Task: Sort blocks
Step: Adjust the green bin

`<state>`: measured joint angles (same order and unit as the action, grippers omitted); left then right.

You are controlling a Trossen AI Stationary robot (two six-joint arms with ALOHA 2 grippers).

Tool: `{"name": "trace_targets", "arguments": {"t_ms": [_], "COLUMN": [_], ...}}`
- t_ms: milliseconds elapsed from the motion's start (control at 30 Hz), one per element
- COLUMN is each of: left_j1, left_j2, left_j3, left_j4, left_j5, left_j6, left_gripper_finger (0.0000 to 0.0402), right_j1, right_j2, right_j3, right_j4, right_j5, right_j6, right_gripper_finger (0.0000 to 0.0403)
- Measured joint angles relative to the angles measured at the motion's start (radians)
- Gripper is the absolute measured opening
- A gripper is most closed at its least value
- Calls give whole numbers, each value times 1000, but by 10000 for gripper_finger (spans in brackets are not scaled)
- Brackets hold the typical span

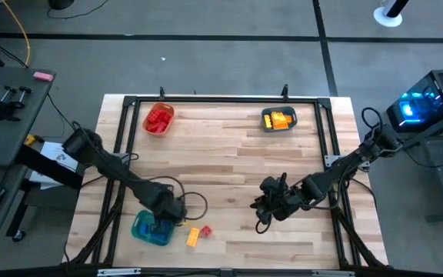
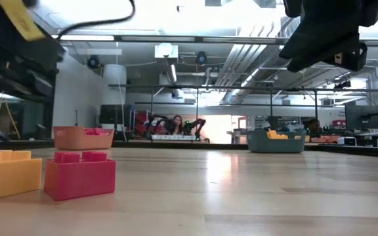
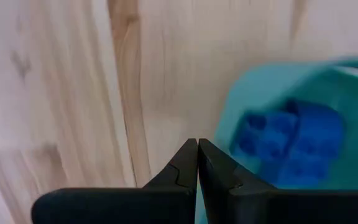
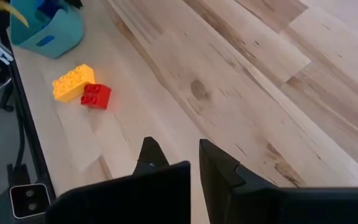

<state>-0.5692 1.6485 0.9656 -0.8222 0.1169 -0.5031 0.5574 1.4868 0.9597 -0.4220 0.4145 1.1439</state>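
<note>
Claw on my left arm [image 1: 174, 211] hangs above the rim of the blue tray [image 1: 152, 229] near the counter's front-left corner, and its wrist view shows the two fingers [image 3: 185, 165] pressed flat together with nothing between them. I read that as a drop just made: blue blocks [image 3: 288, 140] lie inside the tray, right beside the clenched tips, so the arm is where it needs to be for blue pieces and nothing more.

My right claw [image 1: 271, 204] waits over bare wood toward the front-right of the counter, fingers [image 4: 151, 155] parted, empty. Its camera looks across at what is left loose: a yellow block [image 4: 73, 82] and a red block [image 4: 96, 96] touching each other near the front edge, just beside the blue tray. Those two sit outside any tray because they have not been sorted yet.

Along the far edge, the orange tray [image 1: 158, 118] toward the left corner holds red blocks, and the grey-green tray [image 1: 278, 120] toward the right holds yellow ones. So I judge the job nearly finished, with one piece owed to each far tray.
</note>
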Motion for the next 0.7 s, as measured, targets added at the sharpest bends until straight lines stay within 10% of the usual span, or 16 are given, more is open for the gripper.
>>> {"name": "trace_targets", "arguments": {"t_ms": [367,700], "left_j1": [-13,-12], "left_j2": [-259,-135], "left_j3": [-66,-74], "left_j4": [6,-20], "left_j5": [-138,-91], "left_j6": [-323,-226], "left_gripper_finger": [0,0], "right_j1": [7,16], "right_j2": [0,0], "right_j3": [0,0], "right_j4": [25,156], "right_j5": [-1,-2], "right_j6": [-158,-173], "right_gripper_finger": [0,0]}}
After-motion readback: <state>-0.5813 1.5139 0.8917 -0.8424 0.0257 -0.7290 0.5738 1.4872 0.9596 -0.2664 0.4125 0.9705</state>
